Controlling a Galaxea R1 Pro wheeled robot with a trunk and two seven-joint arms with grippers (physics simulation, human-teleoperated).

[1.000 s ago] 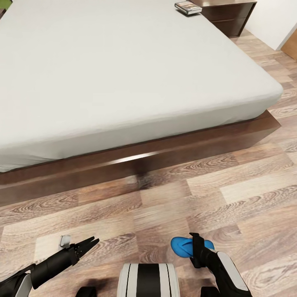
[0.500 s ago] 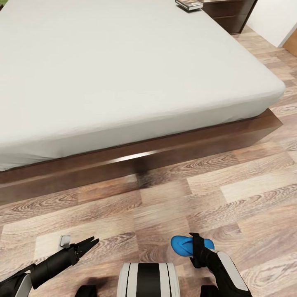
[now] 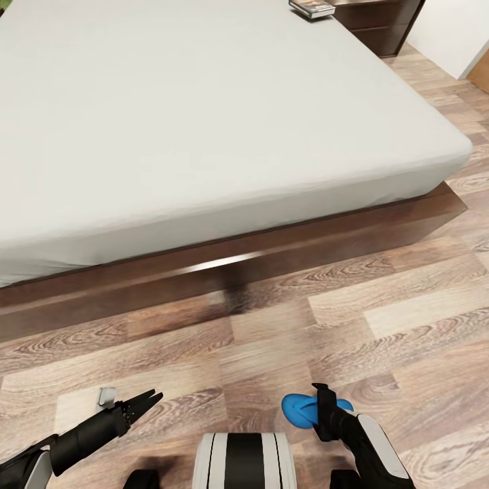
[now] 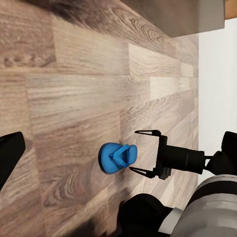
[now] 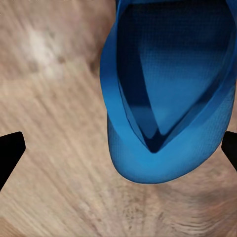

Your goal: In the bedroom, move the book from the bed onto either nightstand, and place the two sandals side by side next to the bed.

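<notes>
One blue sandal (image 3: 299,407) lies on the wood floor in front of my base. My right gripper (image 3: 318,410) stands open with a finger on each side of it. In the right wrist view the sandal (image 5: 163,98) lies between the two black fingertips (image 5: 10,148), which are spread wide. The left wrist view shows the same sandal (image 4: 116,157) just ahead of the right gripper (image 4: 146,152). My left gripper (image 3: 151,401) hangs open and empty over the floor to the left. The book (image 3: 311,8) lies at the bed's (image 3: 204,115) far right corner, next to the nightstand (image 3: 384,24).
The bed's dark wooden frame (image 3: 238,261) runs across the view ahead of me. Plank floor lies between it and my base (image 3: 243,462) and continues along the bed's right side. A small grey object (image 3: 106,395) sits by the left gripper. A white wall (image 3: 451,30) stands at the far right.
The head view has shifted a little, so the bed sits slightly differently in the frame. Both arms and the sandal keep nearly the same places.
</notes>
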